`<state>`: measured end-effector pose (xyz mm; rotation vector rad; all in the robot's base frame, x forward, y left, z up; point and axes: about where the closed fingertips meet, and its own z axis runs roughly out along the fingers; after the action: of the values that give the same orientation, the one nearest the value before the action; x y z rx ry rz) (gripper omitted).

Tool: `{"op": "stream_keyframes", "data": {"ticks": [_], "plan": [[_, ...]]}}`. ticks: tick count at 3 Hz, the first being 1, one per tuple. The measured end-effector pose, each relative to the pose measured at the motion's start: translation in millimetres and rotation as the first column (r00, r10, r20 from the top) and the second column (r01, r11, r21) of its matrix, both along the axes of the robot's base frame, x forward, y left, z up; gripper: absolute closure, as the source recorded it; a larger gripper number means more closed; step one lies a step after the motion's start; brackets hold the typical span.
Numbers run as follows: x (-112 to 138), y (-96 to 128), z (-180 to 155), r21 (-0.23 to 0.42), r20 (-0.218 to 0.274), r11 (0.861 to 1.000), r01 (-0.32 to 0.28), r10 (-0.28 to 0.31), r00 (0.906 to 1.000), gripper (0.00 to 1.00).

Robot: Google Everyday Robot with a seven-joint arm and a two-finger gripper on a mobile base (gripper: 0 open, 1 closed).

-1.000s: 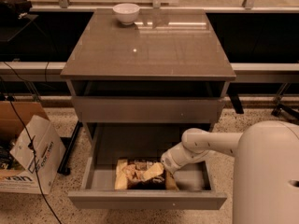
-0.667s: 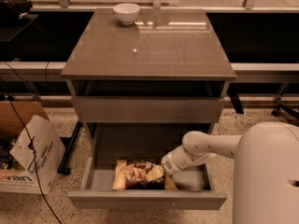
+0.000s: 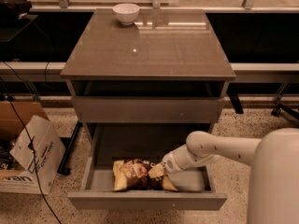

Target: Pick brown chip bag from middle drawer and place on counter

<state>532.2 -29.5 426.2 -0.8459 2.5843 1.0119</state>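
Camera view is showing your gripper down in the middle drawer, at the right end of the brown chip bag. Are you holding it? (operator)

I am touching that end of the bag, but I cannot tell whether the gripper is clenched on it or released. The bag is lying flat in the near part of the open drawer, just behind the front panel. (me)

How are you meaning to do the pick well? (operator)

I am judging that a crinkly bag is likely to slip. So I am aiming to pinch the pale end firmly and lift straight up past the drawer front. Only then am I carrying it far, to the counter, well apart from the white bowl at its far left. (me)

And your arm? (operator)

My arm is reaching in from the right, forearm sloping down and left into the drawer. (me)
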Motion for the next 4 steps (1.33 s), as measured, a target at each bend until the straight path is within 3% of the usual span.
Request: {"op": "stream_keyframes", "data": {"ticks": [1,2,3,4], "plan": [[7,3,57,0.092,0.096,0.996,-0.009,0.0,0.9954,1.0],[13,6,124,0.187,0.218,0.981,-0.049,0.007,0.976,1.0],[16,4,190,0.264,0.337,0.957,-0.118,0.023,0.9413,1.0],[20,-9,263,0.293,0.478,0.935,-0.198,0.036,0.8779,1.0]]}}
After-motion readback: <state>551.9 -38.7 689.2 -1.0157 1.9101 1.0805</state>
